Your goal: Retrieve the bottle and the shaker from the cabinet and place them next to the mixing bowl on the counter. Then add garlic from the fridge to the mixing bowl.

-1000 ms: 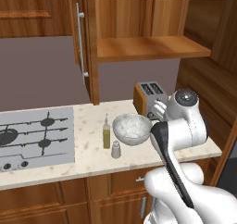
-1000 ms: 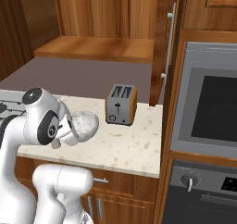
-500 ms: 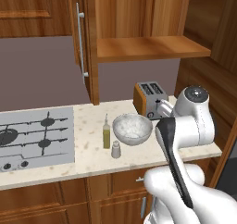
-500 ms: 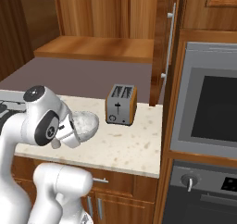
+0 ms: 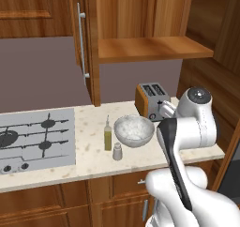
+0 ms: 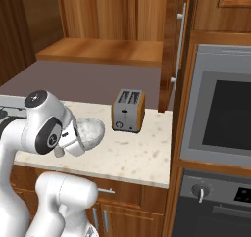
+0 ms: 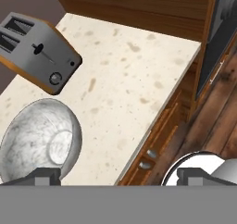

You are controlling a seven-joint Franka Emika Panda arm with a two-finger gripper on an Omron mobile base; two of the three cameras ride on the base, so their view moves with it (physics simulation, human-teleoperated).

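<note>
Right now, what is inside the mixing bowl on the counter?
The mixing bowl looks empty: the hand view shows its bare mottled inside down to the round bottom, with no garlic. The near part of the bowl is cut off at the bottom edge there, so that part cannot be checked.

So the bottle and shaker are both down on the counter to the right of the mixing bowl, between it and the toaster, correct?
Not quite. The bottle and shaker are both down on the counter, but they stand to the left of the mixing bowl, on the hob side; the toaster is behind the bowl to its right. The left base view shows it.
</note>
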